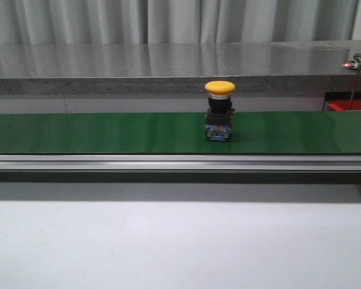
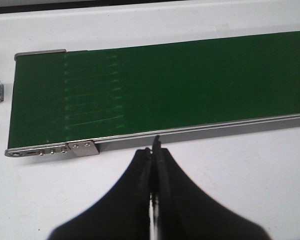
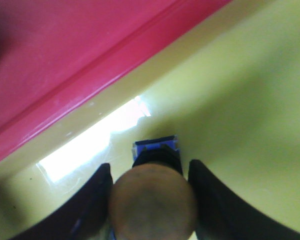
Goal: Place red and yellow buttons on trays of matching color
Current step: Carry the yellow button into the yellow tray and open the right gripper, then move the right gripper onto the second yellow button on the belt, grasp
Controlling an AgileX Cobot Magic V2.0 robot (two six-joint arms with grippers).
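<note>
Level front view across belt (image 1: 108, 132); wrist views downward, close.

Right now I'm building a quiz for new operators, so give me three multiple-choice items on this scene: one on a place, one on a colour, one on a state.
1. Where is the yellow button in the front view?
A. on the green conveyor belt
B. on the grey ledge
C. in a tray

2. Which tray lies under the right gripper?
A. red
B. yellow
C. blue

3. How are the left gripper fingers?
A. wide apart
B. shut on a button
C. shut, empty

Answers: 1 A, it stands upright on the belt. 2 B, the yellow tray lies below, the red tray beside it. 3 C, the fingers meet with nothing between.
</note>
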